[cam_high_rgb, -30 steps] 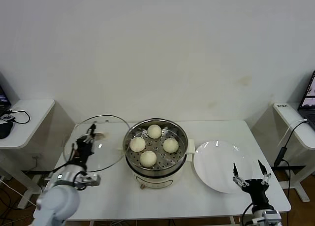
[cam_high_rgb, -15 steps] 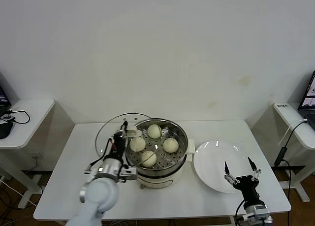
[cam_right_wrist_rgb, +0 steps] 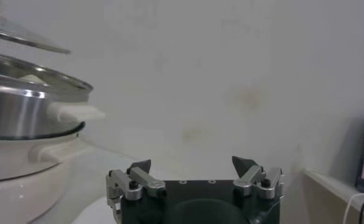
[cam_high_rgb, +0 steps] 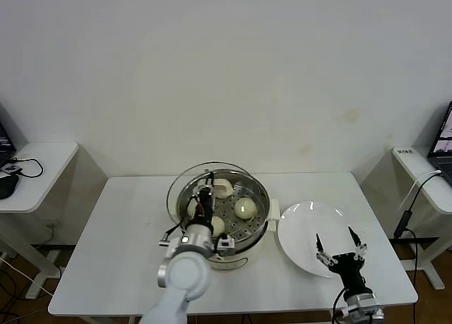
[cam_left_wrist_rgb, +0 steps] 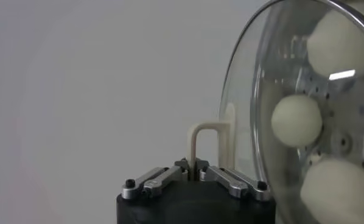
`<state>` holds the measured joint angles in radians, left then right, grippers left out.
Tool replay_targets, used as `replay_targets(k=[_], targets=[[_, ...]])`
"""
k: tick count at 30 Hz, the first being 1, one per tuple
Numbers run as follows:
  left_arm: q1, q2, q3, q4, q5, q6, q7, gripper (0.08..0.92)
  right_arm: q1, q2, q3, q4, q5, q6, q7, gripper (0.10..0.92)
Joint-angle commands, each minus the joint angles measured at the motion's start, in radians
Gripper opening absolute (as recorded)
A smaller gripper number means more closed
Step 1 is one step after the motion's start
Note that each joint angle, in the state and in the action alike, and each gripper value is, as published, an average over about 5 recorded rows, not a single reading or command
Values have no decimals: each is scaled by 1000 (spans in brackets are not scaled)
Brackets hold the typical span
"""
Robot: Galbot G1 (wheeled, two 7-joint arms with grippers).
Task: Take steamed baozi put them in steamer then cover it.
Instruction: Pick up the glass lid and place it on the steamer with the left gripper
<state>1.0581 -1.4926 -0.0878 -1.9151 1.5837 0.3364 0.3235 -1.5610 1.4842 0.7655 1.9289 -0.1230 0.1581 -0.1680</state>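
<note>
The steamer [cam_high_rgb: 260, 218] stands mid-table with baozi on its perforated tray; one bun [cam_high_rgb: 244, 208] shows plainly, others lie behind the arm and lid. My left gripper [cam_high_rgb: 205, 194] is shut on the cream handle [cam_left_wrist_rgb: 201, 143] of the glass cover [cam_high_rgb: 233, 170], which hangs tilted just above the pot, slightly left of centre. Through the glass in the left wrist view I see buns [cam_left_wrist_rgb: 296, 119]. My right gripper [cam_high_rgb: 340, 248] is open and empty over the white plate [cam_high_rgb: 304, 225]; its wrist view shows the steamer's side [cam_right_wrist_rgb: 24, 115] and the lid edge above it.
The empty white plate lies right of the steamer. A side table with cables [cam_high_rgb: 21, 170] stands at the far left, another with a laptop [cam_high_rgb: 443, 144] at the far right. A white wall is behind the table.
My left gripper has carried the cover from the table's left side rightward to above the steamer. My right gripper has drifted slightly left and forward over the plate.
</note>
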Motion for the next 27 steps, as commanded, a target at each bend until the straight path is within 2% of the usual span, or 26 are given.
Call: replay_targets(k=[1,27], targets=[[-14,-93,40,56,89,5,18,132,0,0,-8,-4,0,0,0,823],[5,-104,15,84,86,-11,16,132,-7,-11,-12,-1,1,-1,-6,823]])
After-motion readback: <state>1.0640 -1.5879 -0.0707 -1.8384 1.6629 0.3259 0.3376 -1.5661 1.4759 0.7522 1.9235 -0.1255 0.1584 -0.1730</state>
